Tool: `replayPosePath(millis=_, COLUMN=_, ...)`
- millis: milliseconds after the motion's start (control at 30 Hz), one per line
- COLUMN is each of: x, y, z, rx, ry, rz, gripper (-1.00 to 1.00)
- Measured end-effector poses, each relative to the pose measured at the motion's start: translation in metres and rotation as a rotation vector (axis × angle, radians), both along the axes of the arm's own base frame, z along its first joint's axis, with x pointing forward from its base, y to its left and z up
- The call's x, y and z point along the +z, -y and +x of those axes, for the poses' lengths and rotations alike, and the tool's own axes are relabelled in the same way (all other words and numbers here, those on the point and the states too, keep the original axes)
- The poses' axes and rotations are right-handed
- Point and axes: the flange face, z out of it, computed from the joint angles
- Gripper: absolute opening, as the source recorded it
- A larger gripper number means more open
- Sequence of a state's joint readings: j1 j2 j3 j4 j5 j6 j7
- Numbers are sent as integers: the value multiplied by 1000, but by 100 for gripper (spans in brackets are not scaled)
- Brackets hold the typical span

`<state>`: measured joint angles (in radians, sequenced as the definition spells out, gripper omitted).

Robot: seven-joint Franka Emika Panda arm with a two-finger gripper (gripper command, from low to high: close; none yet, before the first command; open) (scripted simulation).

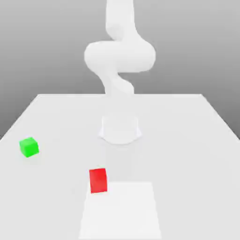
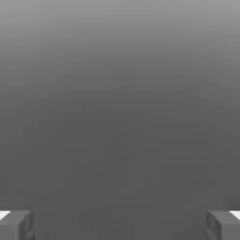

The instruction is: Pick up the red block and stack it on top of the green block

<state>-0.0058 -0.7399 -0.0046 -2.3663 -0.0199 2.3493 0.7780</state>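
**A:** Two cubes are yours to deal with, and scanning from the exterior view's left you meet the green block [image 1: 29, 146] first, near the table [image 1: 187, 131] edge on that side. Further toward the middle, and closer to the camera, sits the red block [image 1: 98, 180], resting flat on the table and well apart from the green one.

**B:** And where do you stand relative to the red one?

**A:** Your arm [image 1: 119, 56] rises from its base [image 1: 120, 129] behind both cubes, at the table's centre. The red block lies in front of that base and a little toward the exterior view's left. In the hand view your gripper [image 2: 120, 225] has its jaws spread wide apart with nothing between them, only grey background beyond, so I judge you have yet to point down at the table.

**B:** Anything about long axis or grip?

**A:** Neither cube has one; both look about the same size, matte and unmarked, with flat faces and sharp edges. You could probably close on any opposite pair of faces. The table is plain white, with a brighter square patch [image 1: 121, 208] partly under the red block.
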Motion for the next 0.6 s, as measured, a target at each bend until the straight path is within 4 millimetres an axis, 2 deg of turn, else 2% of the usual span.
replayPosePath(millis=133, x=-99, y=14, z=33, rx=19, ry=-151, rz=-46, gripper=0)
replayPosePath(millis=233, x=-174, y=26, z=41, rx=37, ry=-263, rz=-66, gripper=0)
replayPosePath(millis=300, x=-225, y=34, z=39, rx=51, ry=-340, rz=-73, gripper=0)
replayPosePath(millis=400, x=-300, y=46, z=23, rx=78, ry=-460, rz=-73, gripper=0)
replayPosePath(millis=600, x=-452, y=60, z=-38, rx=143, ry=-694, rz=-40, gripper=0)
